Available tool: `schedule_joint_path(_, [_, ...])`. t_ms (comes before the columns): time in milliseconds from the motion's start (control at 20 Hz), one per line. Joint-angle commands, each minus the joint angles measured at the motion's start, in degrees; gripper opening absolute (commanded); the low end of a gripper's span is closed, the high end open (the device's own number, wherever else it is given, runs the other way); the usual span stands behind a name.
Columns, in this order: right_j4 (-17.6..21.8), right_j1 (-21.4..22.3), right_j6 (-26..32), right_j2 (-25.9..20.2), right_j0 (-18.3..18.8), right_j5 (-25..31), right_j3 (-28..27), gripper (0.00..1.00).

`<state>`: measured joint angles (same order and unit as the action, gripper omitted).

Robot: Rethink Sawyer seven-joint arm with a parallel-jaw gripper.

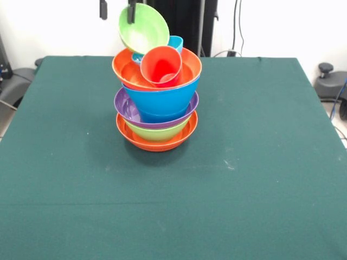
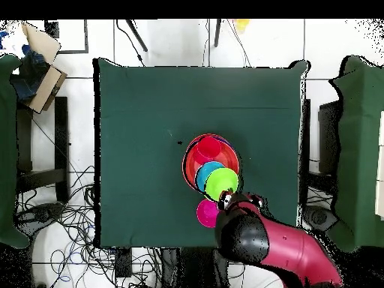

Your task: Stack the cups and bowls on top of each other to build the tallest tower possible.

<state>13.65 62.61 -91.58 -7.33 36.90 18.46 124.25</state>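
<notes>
The tower (image 1: 157,108) stands mid-table: a wide orange bowl (image 1: 157,142) as base, then a green bowl (image 1: 157,131), the purple bowl (image 1: 126,110), a blue bowl (image 1: 162,97) and the second orange bowl (image 1: 123,69). The red cup (image 1: 161,65) lies tilted in that top bowl, with a small blue bowl (image 1: 175,41) behind it. A second green bowl (image 1: 145,28) leans tilted on top. My gripper (image 1: 117,10) is open, its fingers astride that bowl's rim. The magenta bowl (image 2: 208,213) sits on the table beside the tower (image 2: 211,161).
The green table cloth (image 1: 244,162) spreads all round the tower. My arm (image 2: 274,251) reaches in from the robot's side of the table, close to the magenta bowl. Chairs and cables lie off the table's edges.
</notes>
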Motion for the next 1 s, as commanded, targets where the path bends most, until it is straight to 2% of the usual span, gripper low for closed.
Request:
schedule_joint_path(50, [-5.19, 4.96, 2.05, -4.81, -0.1, 21.61, -7.58, 1.0])
schedule_joint_path(200, [-4.72, 2.26, 2.17, -5.57, 0.4, 22.82, -11.17, 1.0])
schedule_joint_path(350, [-3.82, -1.84, 2.12, -6.52, 1.07, 20.62, -13.99, 1.0])
schedule_joint_path(450, [-3.68, -2.93, 1.98, -6.76, 1.13, 21.33, -15.47, 1.0])
schedule_joint_path(1000, [-2.56, -2.82, 0.24, -6.03, -0.13, 20.51, -15.51, 1.0])
